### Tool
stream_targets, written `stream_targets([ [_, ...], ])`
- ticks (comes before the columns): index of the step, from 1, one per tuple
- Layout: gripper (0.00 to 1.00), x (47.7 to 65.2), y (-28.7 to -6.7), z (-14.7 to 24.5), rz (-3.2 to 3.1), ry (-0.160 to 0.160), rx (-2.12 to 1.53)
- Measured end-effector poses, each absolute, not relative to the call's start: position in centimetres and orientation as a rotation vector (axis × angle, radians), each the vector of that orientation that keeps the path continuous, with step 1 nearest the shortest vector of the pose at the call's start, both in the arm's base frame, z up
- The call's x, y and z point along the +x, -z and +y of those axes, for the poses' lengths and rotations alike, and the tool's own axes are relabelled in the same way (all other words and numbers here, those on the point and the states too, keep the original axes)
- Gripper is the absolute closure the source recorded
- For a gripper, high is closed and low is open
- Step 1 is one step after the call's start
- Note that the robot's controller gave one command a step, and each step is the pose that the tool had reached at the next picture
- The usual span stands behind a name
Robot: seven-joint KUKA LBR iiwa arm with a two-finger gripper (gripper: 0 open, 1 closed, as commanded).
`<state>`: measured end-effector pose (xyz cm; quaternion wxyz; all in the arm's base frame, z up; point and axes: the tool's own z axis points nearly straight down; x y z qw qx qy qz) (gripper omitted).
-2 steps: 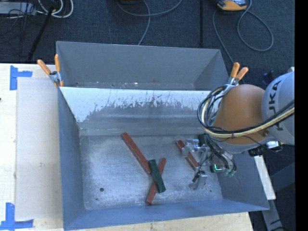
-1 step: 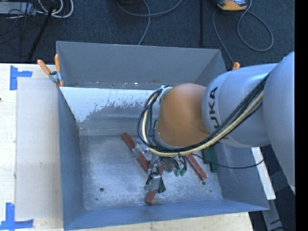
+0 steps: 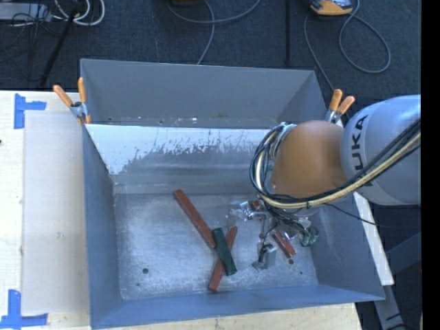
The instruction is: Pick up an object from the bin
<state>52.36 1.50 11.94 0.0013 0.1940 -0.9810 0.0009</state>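
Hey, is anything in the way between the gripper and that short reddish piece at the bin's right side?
Nothing visible: the gripper is directly at the short reddish piece; the green stick lies apart to its left.

The arm (image 3: 395, 150) was a fat, rounded casing in pale silver-grey, with the black letters "UKA" running down its side. Over the wrist sat a smooth orange-brown dome cover (image 3: 309, 160), and a bundle of black, white and yellowish cables (image 3: 265, 167) looped round it. Underneath, the gripper (image 3: 273, 247) was a small cluster of bare silvery metal parts.
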Motion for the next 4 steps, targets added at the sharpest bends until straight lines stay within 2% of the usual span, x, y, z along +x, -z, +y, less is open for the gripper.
stream_targets([
  [1, 0.00, 50.3, -7.3, 10.3, -3.085, 0.009, 0.623],
  [2, 0.00, 48.6, -7.1, 8.0, -2.902, 0.000, 1.223],
  [3, 1.00, 48.4, -6.9, 8.0, -2.896, 0.002, 1.218],
  [4, 1.00, 47.3, -11.8, 6.1, -2.748, 0.000, 1.526],
])
